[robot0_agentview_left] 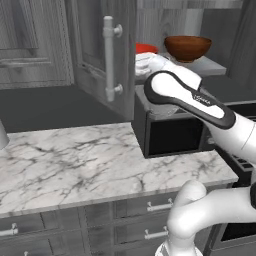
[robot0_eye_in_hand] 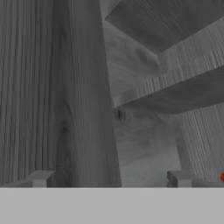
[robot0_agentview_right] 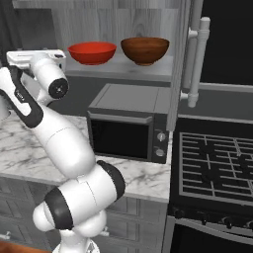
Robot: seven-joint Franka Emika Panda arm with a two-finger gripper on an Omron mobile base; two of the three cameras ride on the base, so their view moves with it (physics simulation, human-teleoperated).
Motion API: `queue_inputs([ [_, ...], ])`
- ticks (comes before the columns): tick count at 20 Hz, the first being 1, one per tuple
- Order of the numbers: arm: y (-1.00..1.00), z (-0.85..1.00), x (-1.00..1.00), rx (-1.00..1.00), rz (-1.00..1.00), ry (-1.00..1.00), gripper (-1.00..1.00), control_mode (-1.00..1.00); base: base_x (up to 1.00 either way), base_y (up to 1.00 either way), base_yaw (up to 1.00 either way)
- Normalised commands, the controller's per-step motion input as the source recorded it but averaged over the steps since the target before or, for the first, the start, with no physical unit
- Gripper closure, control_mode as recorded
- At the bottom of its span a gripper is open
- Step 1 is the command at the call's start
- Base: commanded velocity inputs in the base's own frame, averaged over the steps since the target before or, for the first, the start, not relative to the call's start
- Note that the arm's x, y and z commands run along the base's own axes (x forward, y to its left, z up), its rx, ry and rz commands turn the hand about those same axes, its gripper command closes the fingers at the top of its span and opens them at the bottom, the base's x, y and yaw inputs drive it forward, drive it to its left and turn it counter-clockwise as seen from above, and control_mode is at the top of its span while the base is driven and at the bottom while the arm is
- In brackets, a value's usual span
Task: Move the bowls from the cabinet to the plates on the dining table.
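My gripper is wide open and holds nothing, facing the cabinet inner wall. The red bowl and brown bowl sit side by side on the shelf. If I reach in at this angle, I think a finger may hit the wall or push the red bowl.

occluded: red bowl — partly behind cabinet door and arm in left base view | cut off: stove — right edge

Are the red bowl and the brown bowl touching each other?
Apart. The right base view shows bare shelf between the red bowl and the brown bowl.
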Motion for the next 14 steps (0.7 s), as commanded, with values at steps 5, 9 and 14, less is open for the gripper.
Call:
queue_inputs([
  [5, 0.51, 0.0, -0.4, 0.06, -0.01, -0.1, -1.0, -1.0, 0.0, 0.0, 0.0],
  [9, 0.57, -0.01, -0.34, 0.03, 0.0, -0.1, -1.0, -1.0, 0.0, 0.0, 0.0],
  [14, 0.62, -0.08, -0.2, 0.02, 0.0, -0.1, -1.0, -1.0, 0.0, 0.0, 0.0],
])
